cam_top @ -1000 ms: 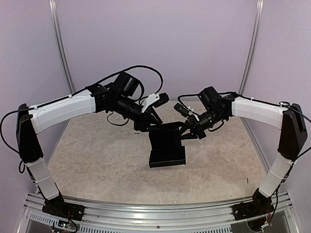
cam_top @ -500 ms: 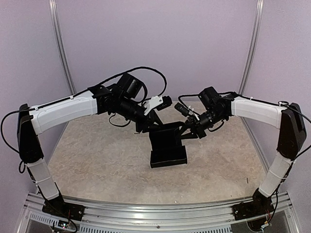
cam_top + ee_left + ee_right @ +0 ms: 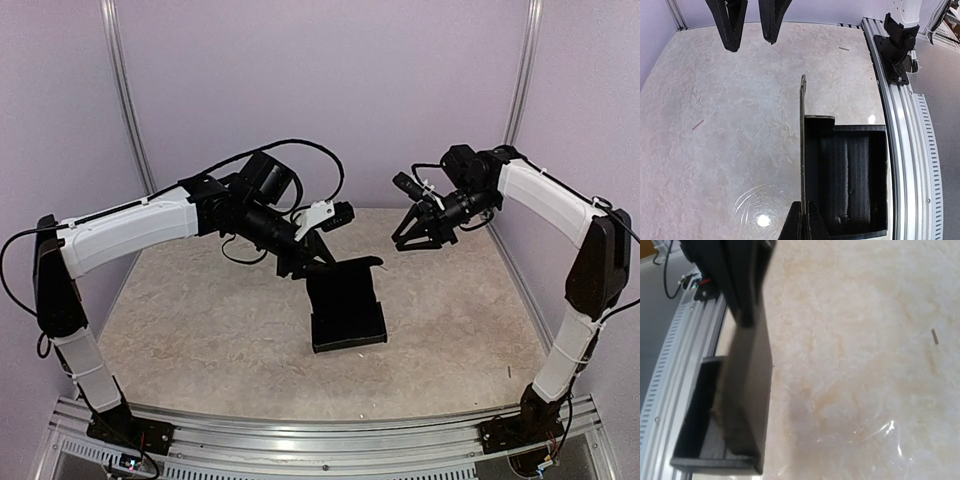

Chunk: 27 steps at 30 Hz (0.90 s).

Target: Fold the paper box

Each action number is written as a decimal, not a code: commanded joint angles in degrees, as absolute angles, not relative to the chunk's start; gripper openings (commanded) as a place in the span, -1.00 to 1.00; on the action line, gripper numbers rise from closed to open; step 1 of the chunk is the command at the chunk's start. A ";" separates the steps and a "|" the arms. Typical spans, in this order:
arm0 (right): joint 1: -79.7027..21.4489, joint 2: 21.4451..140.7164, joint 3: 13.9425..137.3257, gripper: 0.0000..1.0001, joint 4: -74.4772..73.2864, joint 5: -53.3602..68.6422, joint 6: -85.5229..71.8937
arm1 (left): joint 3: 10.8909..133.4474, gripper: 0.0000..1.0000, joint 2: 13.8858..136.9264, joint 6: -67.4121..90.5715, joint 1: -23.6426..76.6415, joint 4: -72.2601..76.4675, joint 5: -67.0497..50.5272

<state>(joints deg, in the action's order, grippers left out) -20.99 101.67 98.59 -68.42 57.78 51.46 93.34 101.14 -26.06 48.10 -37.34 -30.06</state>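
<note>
**Left end effector pinches the box flap; right one hangs spread and clear**

Nearest is the rail (image 3: 320, 440) along the desk's front edge, with the arm bases at its two ends. Beyond it lies a broad strip of bare desk (image 3: 200, 340), open on both sides.

The box (image 3: 347, 315) sits at about the middle of the desk, a slim black tray with its open side up and its near edge facing the rail. There is open desk on all four sides of it. From its far end a flap (image 3: 802, 150) stands up. In the left wrist view the flap shows edge-on as a thin straight line along the tray's left wall.

The left end effector (image 3: 325, 265) reaches in from the left, its fingers pressed together on that flap at the box's far end. In its own camera the fingertips (image 3: 809, 225) meet on the flap's edge.

Farther back and to the right, the right end effector (image 3: 418, 245) hangs above the desk with its fingers spread. It touches nothing and is well apart from the flap, with clear air between them. The right wrist view is blurred and shows the box (image 3: 740, 405) from the side.

Pale walls (image 3: 330, 90) close the back and the sides.
</note>
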 commanded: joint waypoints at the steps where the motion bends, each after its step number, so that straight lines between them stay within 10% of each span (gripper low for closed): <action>1: -21.49 101.36 95.91 -0.38 -61.61 56.03 43.81 | 92.73 -1.00 98.38 -26.42 48.43 -38.18 -32.11; 27: -29.02 98.19 93.68 -0.30 -60.78 60.47 44.22 | 92.00 -1.00 100.00 -23.18 46.90 -34.80 -29.18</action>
